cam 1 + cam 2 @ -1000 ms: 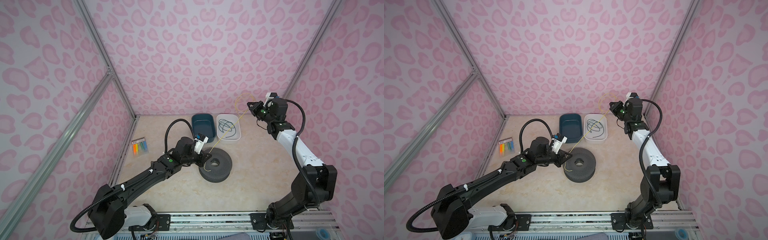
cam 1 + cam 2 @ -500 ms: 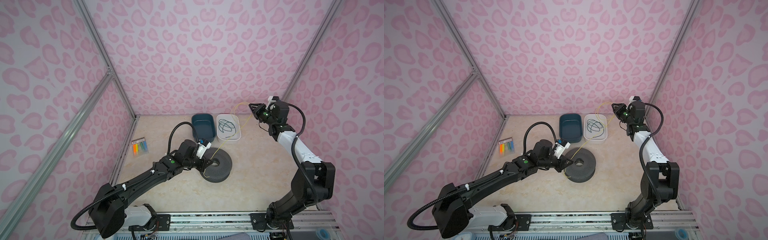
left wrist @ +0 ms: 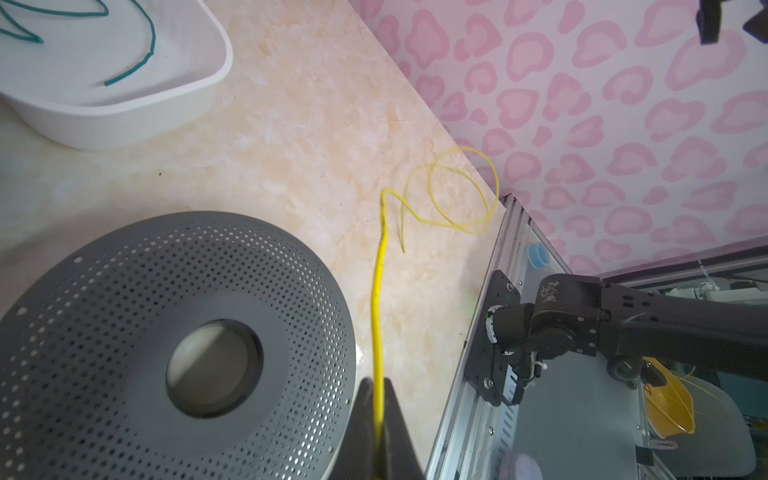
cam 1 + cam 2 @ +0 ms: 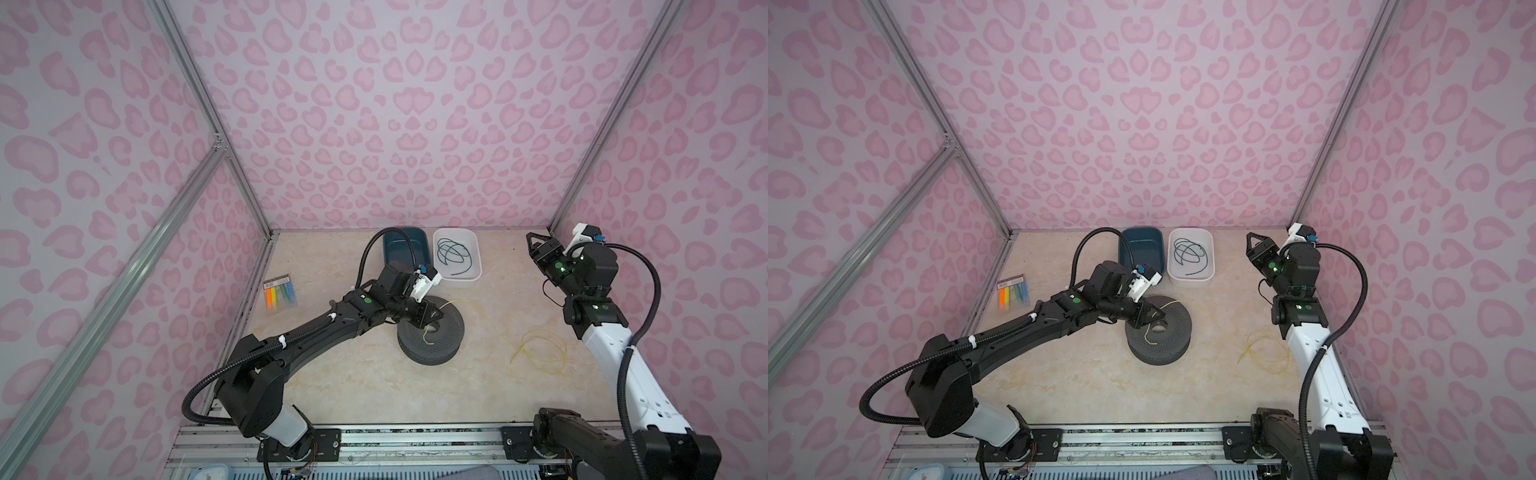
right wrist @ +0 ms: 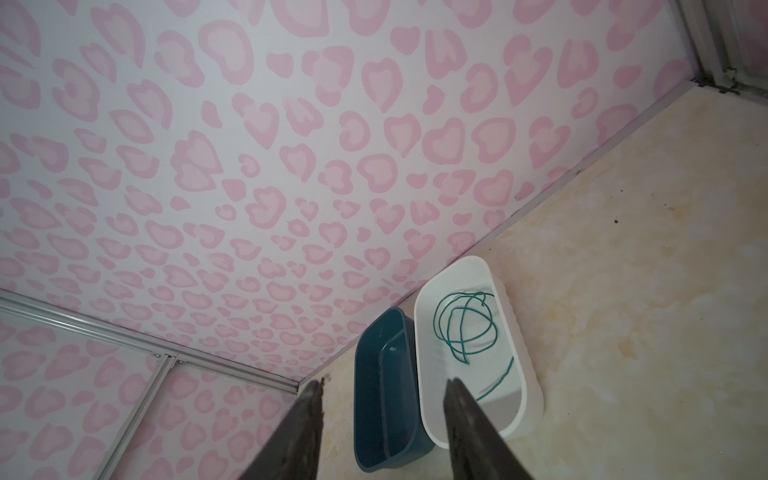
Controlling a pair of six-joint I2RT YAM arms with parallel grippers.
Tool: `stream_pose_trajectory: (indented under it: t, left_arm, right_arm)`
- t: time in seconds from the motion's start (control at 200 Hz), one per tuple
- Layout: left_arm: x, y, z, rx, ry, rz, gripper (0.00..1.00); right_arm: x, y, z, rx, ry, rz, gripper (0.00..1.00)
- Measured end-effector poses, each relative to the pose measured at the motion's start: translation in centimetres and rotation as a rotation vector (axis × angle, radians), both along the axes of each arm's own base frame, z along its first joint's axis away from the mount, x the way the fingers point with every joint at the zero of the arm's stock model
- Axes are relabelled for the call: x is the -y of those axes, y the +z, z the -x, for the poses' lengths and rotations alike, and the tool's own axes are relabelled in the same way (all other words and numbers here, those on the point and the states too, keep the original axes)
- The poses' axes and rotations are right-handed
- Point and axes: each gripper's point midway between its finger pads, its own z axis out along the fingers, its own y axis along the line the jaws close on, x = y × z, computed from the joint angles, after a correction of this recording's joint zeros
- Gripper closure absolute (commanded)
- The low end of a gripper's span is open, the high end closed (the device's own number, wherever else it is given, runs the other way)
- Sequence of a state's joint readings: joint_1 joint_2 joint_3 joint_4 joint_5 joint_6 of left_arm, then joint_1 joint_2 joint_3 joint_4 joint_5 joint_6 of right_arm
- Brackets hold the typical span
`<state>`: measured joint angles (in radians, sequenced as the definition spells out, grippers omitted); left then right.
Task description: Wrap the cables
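Note:
The cable is one thin yellow wire [image 4: 540,348] [image 4: 1266,353]. It runs from my left gripper [image 4: 434,315] [image 4: 1156,317] across the table into a loose loop on the right. In the left wrist view the left gripper [image 3: 379,390] is shut on the wire [image 3: 377,299], just above the edge of the grey perforated spool [image 3: 124,332] [image 4: 432,340]. A short yellow end hangs from the gripper above the spool. My right gripper [image 4: 536,239] [image 4: 1256,237] [image 5: 384,386] hangs raised at the back right, open, with nothing between its fingers.
A white tray [image 4: 461,282] [image 5: 515,357] holding a dark green cord [image 4: 451,253] stands at the back, with a blue bin [image 4: 407,245] [image 5: 374,415] beside it. A packet of coloured strips [image 4: 280,293] lies near the left wall.
The right gripper has opened and let go of the yellow wire, which has dropped into a loop on the table. The left gripper has moved over the spool with the wire.

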<state>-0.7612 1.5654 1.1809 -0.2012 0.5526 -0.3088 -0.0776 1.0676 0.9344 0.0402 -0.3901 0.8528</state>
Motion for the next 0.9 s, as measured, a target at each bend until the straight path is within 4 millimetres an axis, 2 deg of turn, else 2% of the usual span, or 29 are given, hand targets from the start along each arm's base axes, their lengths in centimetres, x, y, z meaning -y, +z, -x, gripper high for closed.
stream_pose_trajectory:
  t: [0.165, 0.265, 0.36, 0.53, 0.69, 0.745, 0.835, 0.9]
  left_arm:
    - [0.6, 0.7, -1.6, 0.04, 0.031, -0.004, 0.96]
    - [0.6, 1.0, -2.7, 0.074, 0.072, -0.013, 0.96]
    - [0.8, 1.4, -3.5, 0.097, 0.094, -0.013, 0.96]
    - [0.8, 1.6, -3.8, 0.108, 0.104, -0.012, 0.96]
    - [0.8, 1.7, -3.7, 0.117, 0.099, -0.011, 0.96]
    - [0.8, 1.7, -3.6, 0.121, 0.095, -0.011, 0.96]
    - [0.9, 1.7, -3.2, 0.127, 0.08, -0.009, 0.96]
    - [1.0, 1.7, -2.8, 0.133, 0.064, -0.009, 0.96]
  right_arm:
    - [-3.9, -0.3, 2.9, -0.007, 0.114, 0.0, 0.43]
    - [-7.8, -1.6, 4.5, -0.038, 0.215, -0.028, 0.37]
    - [-12.0, -3.9, 5.9, -0.09, 0.325, -0.068, 0.36]
    - [-15.9, -8.4, 6.1, -0.224, 0.369, -0.191, 0.35]
    - [-18.3, -9.0, 5.5, -0.25, 0.398, -0.288, 0.36]
    - [-18.5, -9.2, 4.9, -0.258, 0.387, -0.319, 0.43]
    - [-19.0, -10.1, 4.3, -0.285, 0.379, -0.354, 0.64]
    - [-19.3, -10.5, 4.0, -0.298, 0.381, -0.373, 0.83]
